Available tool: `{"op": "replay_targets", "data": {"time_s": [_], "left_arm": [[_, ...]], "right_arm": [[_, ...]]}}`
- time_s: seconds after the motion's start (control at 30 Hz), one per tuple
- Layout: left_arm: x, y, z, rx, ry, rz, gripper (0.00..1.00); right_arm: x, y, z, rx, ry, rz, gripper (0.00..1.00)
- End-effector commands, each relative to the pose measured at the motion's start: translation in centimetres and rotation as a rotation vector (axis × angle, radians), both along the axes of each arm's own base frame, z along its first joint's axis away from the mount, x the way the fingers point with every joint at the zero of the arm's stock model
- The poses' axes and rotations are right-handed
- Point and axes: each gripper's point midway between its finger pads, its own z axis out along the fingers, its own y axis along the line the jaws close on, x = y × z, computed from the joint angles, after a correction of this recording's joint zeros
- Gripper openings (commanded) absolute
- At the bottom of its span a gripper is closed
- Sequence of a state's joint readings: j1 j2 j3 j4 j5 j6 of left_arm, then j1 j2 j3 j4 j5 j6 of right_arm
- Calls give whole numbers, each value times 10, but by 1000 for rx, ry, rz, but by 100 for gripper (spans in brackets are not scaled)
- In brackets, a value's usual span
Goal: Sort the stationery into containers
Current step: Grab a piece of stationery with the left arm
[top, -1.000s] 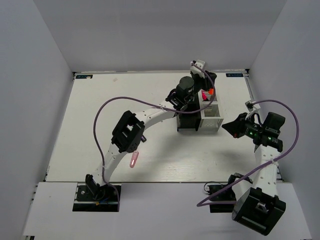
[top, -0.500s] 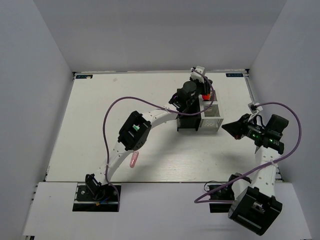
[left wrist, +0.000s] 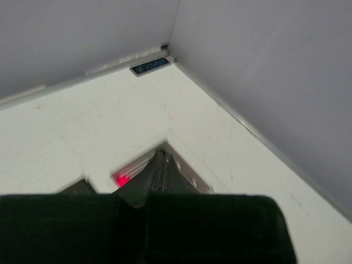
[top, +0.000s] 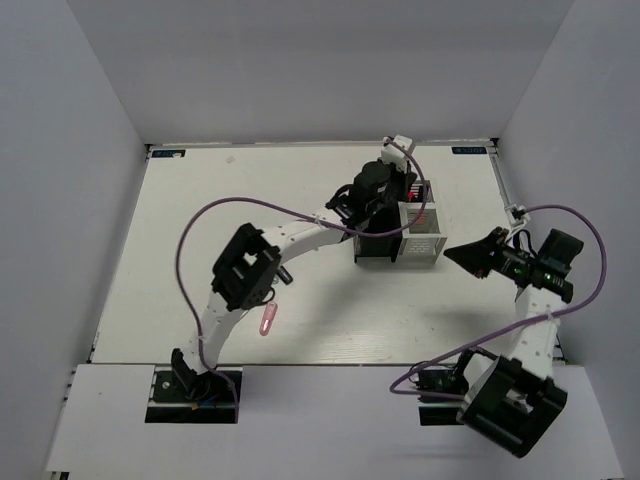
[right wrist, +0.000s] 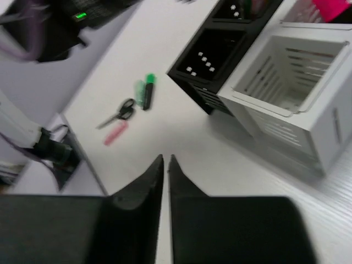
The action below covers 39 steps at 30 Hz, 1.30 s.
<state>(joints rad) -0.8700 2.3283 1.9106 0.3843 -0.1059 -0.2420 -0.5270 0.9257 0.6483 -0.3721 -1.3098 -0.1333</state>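
The white holder point(top: 424, 246) and black holder point(top: 372, 249) stand side by side at the table's back right. My left gripper point(top: 404, 192) is shut with nothing showing in it, over the white holder's far compartment, where pink and red caps point(top: 416, 203) stick up. The left wrist view shows its closed jaws point(left wrist: 161, 157) above that rim, with a red cap point(left wrist: 121, 179) beside them. My right gripper point(top: 466, 257) is shut and empty, right of the white holder point(right wrist: 286, 71). Its view point(right wrist: 166, 159) shows scissors point(right wrist: 118, 113), a green-capped marker point(right wrist: 149, 89), a mint highlighter point(right wrist: 139, 94) and the pink cutter point(right wrist: 115, 133) on the table.
The black holder point(right wrist: 220, 49) has stationery in its far compartment. The pink cutter point(top: 268, 320) lies near the front by the left arm's elbow point(top: 245, 268), which hides most of the other loose items. Grey walls close in the table; its back right corner point(left wrist: 165, 49) is near.
My left gripper has shifted over the white holder and a red cap still shows by its tip. The left elbow swung left. My right gripper stayed about where it was, turning a little.
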Motion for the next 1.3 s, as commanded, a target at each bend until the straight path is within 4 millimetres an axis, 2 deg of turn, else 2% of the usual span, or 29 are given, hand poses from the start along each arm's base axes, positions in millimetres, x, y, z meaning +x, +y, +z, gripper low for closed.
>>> {"op": "replay_targets", "data": {"time_s": [0.0,0.03,0.07,0.1,0.13,0.17,0.2,0.23,0.27,0.3,0.33,0.37,0.4,0.43,0.47,0.53,0.57,0.63,0.67,0.77,0.9,1.1,1.27], "left_arm": [[-85,38,97,114,-9,8,0],[-96,59,102,140,53,62,0],[-101,93,71,282,156,187,14],[-109,141,66,367,215,312,24],[-113,169,37,402,294,406,34],[-123,209,-9,466,419,501,46],[-133,237,7,415,429,541,59],[-128,261,-8,365,495,614,64],[-146,294,-63,458,580,658,68],[-155,297,-61,333,661,664,70],[-153,325,-74,331,721,740,71],[-162,339,-94,351,773,773,71],[-164,341,-101,294,839,808,73],[-167,357,-112,302,910,838,73],[-168,355,-116,290,936,831,73],[-168,358,-128,280,992,855,73],[-169,361,-132,272,1018,880,73],[-166,358,-143,274,1065,903,73],[-170,358,-156,300,1111,909,73],[-163,354,-163,299,1116,913,73],[-158,357,-177,304,1117,934,73],[-141,356,-181,307,1118,937,67],[-116,350,-170,297,1108,932,64]], "right_arm": [[-4,8,27,113,-8,122,0],[-12,13,18,154,66,127,0],[-4,7,24,110,66,116,0],[2,4,33,74,60,120,0],[2,4,34,71,79,131,0],[7,2,31,73,106,133,0],[11,0,34,87,168,115,0],[23,-7,26,-20,164,94,0],[28,-8,22,23,304,36,0],[40,-16,19,-45,273,-4,0],[49,-34,-8,-217,336,-122,11],[57,-43,1,-259,303,-220,19],[67,-62,-7,-358,289,-326,38],[73,-69,-4,-431,257,-386,52],[76,-81,-6,-479,264,-450,61],[80,-84,1,-520,249,-473,66],[80,-93,-1,-568,267,-520,66],[80,-93,-11,-589,285,-523,60],[84,-95,-10,-598,269,-540,57],[78,-89,-19,-589,278,-523,52],[72,-75,-23,-568,262,-480,52],[69,-70,-27,-560,261,-460,52],[66,-68,-31,-567,251,-449,52]]}}
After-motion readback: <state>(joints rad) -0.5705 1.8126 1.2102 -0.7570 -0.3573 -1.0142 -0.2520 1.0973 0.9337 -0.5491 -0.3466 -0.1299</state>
